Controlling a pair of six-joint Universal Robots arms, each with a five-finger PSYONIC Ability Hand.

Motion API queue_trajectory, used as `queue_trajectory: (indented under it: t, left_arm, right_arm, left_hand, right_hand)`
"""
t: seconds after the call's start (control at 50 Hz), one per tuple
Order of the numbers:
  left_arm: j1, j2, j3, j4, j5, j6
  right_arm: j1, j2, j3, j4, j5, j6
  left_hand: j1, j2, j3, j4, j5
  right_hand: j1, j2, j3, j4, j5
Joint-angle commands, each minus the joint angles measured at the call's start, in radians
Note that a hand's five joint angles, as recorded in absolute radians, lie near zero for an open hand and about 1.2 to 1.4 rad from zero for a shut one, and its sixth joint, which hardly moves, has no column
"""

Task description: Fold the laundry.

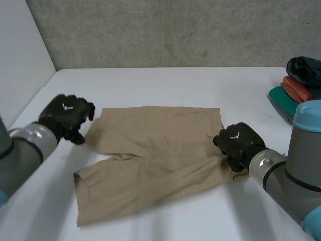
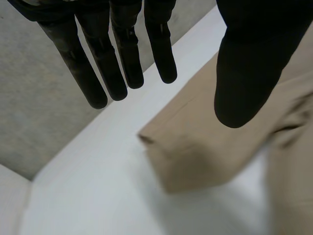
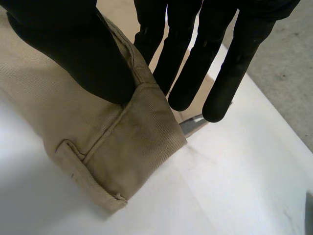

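A pair of tan shorts (image 1: 155, 155) lies flat on the white table (image 1: 165, 83), one leg folded over towards the front left. My left hand (image 1: 67, 116) hovers at the shorts' far left corner with straight fingers (image 2: 117, 63) and the thumb apart, holding nothing. That corner of the cloth (image 2: 195, 147) lies on the table beneath it. My right hand (image 1: 238, 143) is at the shorts' right edge. There its thumb (image 3: 73, 44) presses the waistband hem (image 3: 122, 142) against the fingers, pinching the cloth.
A pile of folded clothes (image 1: 298, 83), dark, red and green, sits at the table's far right edge. A grey wall runs behind the table and a white panel stands along its left side.
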Motion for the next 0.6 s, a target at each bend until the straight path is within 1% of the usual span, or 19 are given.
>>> queue_trajectory:
  t: [0.02,0.08,0.14,0.22,0.3,0.34,0.38,0.4,0.42,0.44,0.52,0.54,0.6]
  left_arm:
    - [-0.082,0.133,-0.180,-0.135,0.004,-0.175]
    - [-0.110,0.141,-0.238,-0.192,0.002,-0.205]
    - [-0.133,0.136,-0.269,-0.204,0.002,-0.207]
    - [-0.141,0.121,-0.295,-0.171,0.002,-0.201]
    - [-0.132,0.043,-0.293,-0.068,-0.007,-0.199]
    - [-0.121,-0.005,-0.287,-0.025,-0.022,-0.199]
    - [-0.116,-0.035,-0.286,-0.023,-0.030,-0.198]
    - [-0.113,-0.055,-0.286,-0.034,-0.039,-0.193]
    - [-0.116,-0.063,-0.286,-0.040,-0.042,-0.189]
    - [-0.121,-0.066,-0.286,-0.048,-0.045,-0.184]
    - [-0.133,-0.042,-0.276,-0.141,-0.071,-0.143]
    - [-0.142,-0.001,-0.269,-0.205,-0.082,-0.121]
    - [-0.176,0.094,-0.260,-0.319,-0.084,-0.092]
  right_arm:
    - [-0.001,0.004,0.000,-0.040,-0.001,0.052]
    - [-0.001,0.004,0.006,-0.043,-0.001,0.054]
    - [-0.001,0.004,0.009,-0.045,-0.001,0.055]
    - [0.000,0.004,0.019,-0.051,-0.001,0.054]
    - [-0.001,0.004,0.031,-0.051,-0.004,0.052]
    - [-0.003,0.003,0.036,-0.051,-0.004,0.052]
    - [-0.003,-0.006,0.046,-0.051,-0.004,0.045]
    - [-0.003,-0.009,0.049,-0.051,-0.004,0.043]
    - [-0.003,-0.013,0.051,-0.051,-0.004,0.042]
    - [-0.004,-0.019,0.052,-0.049,-0.004,0.040]
    - [-0.012,-0.055,0.057,-0.028,-0.003,0.014]
    - [-0.012,-0.077,0.062,-0.002,-0.003,-0.021]
    - [-0.013,-0.117,0.074,0.084,-0.003,-0.115]
  left_hand:
    - [-0.022,-0.017,-0.018,-0.016,-0.011]
    - [-0.086,-0.082,-0.083,-0.080,-0.076]
    - [-0.098,-0.094,-0.095,-0.092,-0.088]
    - [-0.169,-0.164,-0.165,-0.163,-0.158]
    - [-0.160,-0.156,-0.157,-0.154,-0.149]
    - [-0.090,-0.085,-0.087,-0.084,-0.079]
    - [0.112,0.116,0.115,0.118,0.122]
    - [0.427,0.431,0.430,0.433,0.438]
    - [0.628,0.632,0.631,0.634,0.638]
    - [0.769,0.773,0.772,0.775,0.779]
    - [0.770,0.775,0.774,0.776,0.781]
    - [0.770,0.775,0.774,0.776,0.781]
    - [0.770,0.775,0.774,0.776,0.781]
  right_hand:
    - [0.298,0.233,0.208,0.199,0.209]
    - [0.298,0.233,0.208,0.199,0.209]
    - [0.298,0.233,0.208,0.199,0.209]
    - [0.298,0.233,0.208,0.199,0.209]
    - [0.298,0.233,0.208,0.199,0.209]
    - [0.298,0.233,0.208,0.199,0.209]
    - [0.298,0.233,0.208,0.199,0.209]
    - [0.298,0.233,0.208,0.199,0.209]
    - [0.298,0.233,0.208,0.199,0.209]
    - [0.298,0.233,0.208,0.199,0.209]
    - [0.298,0.233,0.208,0.199,0.209]
    - [0.298,0.233,0.208,0.199,0.209]
    - [0.298,0.233,0.208,0.199,0.209]
